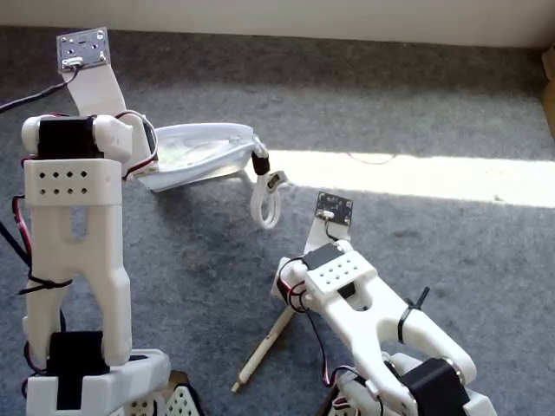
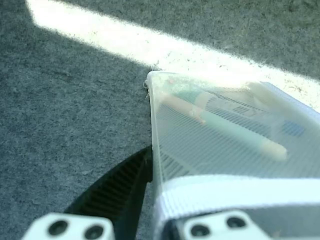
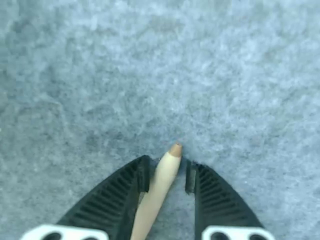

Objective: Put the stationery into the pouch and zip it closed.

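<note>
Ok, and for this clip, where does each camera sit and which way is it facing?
High view: fixed off the arms, looking down on the carpet; the left arm and right arm both show.
Left wrist view: on the left arm's wrist, looking along the left gripper, shut on the pouch.
Right wrist view: on the right arm's wrist, looking down past the open right gripper at a pen on the carpet.
Shared: the high view also shows the pouch and the pen.

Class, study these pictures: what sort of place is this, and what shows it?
Probably a robot practice bench: a left arm and a right arm stand over grey carpet, with a pouch and a pencil.
</note>
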Controlling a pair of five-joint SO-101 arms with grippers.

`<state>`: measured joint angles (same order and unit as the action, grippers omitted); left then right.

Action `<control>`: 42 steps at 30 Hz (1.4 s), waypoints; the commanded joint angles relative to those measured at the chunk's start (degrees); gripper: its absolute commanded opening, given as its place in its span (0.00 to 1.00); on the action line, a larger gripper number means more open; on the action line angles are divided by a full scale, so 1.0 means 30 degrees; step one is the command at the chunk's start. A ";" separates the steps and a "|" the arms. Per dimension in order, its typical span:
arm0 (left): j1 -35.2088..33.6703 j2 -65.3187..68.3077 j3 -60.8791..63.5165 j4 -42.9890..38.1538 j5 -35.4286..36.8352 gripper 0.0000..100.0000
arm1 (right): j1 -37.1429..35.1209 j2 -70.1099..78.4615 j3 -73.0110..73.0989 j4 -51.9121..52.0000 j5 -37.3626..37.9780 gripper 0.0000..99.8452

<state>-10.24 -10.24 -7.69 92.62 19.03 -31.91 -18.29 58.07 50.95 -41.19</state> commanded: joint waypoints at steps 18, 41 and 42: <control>-0.0249 -0.0073 0.0015 -0.0352 -0.0234 0.01 | 0.0571 -0.0190 -0.1802 0.3766 0.0205 0.00; -0.0220 -0.0220 0.0015 -0.0205 -0.0234 0.01 | 0.2154 -0.8718 -0.1333 0.4440 0.0234 0.00; -0.0190 -0.0220 0.0015 -0.0205 -0.0234 0.01 | 0.2505 -0.8982 -0.1333 0.4440 0.0234 0.00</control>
<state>-10.24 -10.15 -7.69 92.44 18.68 -26.90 -41.67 54.46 64.48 -41.19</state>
